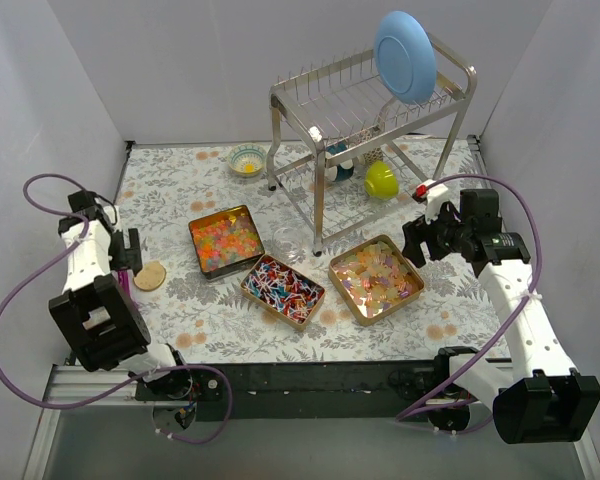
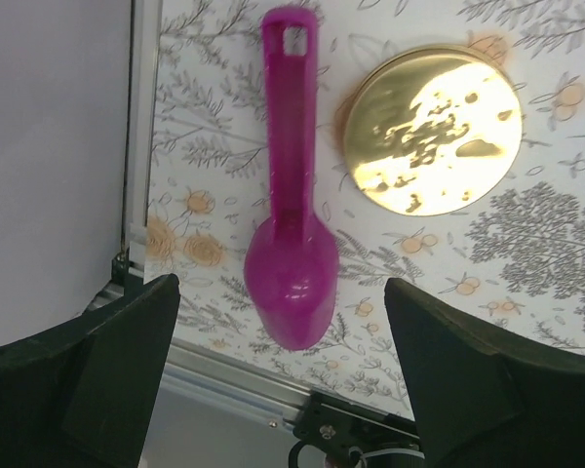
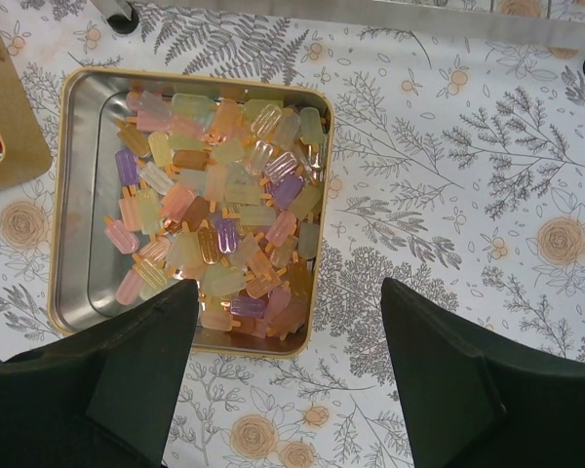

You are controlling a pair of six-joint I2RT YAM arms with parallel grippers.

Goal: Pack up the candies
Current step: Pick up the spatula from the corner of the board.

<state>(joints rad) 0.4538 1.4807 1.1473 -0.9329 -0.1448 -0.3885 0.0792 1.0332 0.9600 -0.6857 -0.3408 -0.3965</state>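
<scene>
Candies (image 3: 219, 210): probably light, loose, slippery; better scooped than pinched.
Scoop (image 2: 292, 195): grip the stiff handle.
Left gripper (image 2: 281, 380): fingers wide, empty.
Right gripper (image 3: 288, 375): fingers wide, empty.

Orange-yellow gummies (image 1: 225, 238) left, red-blue wrapped sweets (image 1: 282, 285) centre, translucent pastel sweets (image 3: 214, 210) right; each heaped in gold tray (image 3: 83, 175).

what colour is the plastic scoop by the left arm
Magenta, a solid pink-purple; the long-handled plastic scoop shows best in the left wrist view.
</scene>
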